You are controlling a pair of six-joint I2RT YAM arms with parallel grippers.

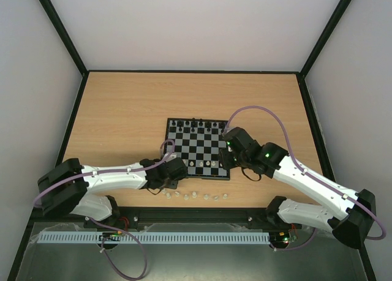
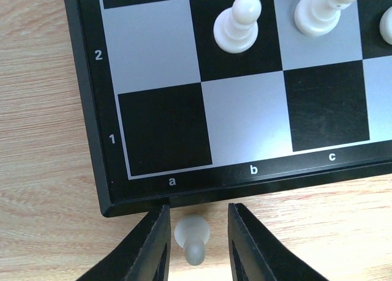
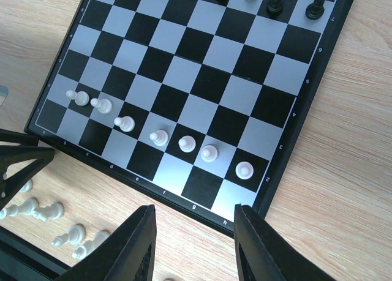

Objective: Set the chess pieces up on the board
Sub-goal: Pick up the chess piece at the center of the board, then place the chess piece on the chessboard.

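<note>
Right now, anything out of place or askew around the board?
Nothing damaged. White pawns fill b2 to h2, but a2 is bare. Other white pieces stand loose on the table off the board's near edge; one piece sits inside the open left hand.

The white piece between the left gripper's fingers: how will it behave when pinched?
The piece looks like tiny smooth plastic: probably light and stiff, yet apt to slip from the left gripper if pinched off-centre. Its rounded shape suggests it would roll if nudged, perhaps against the board rim just beyond.
</note>
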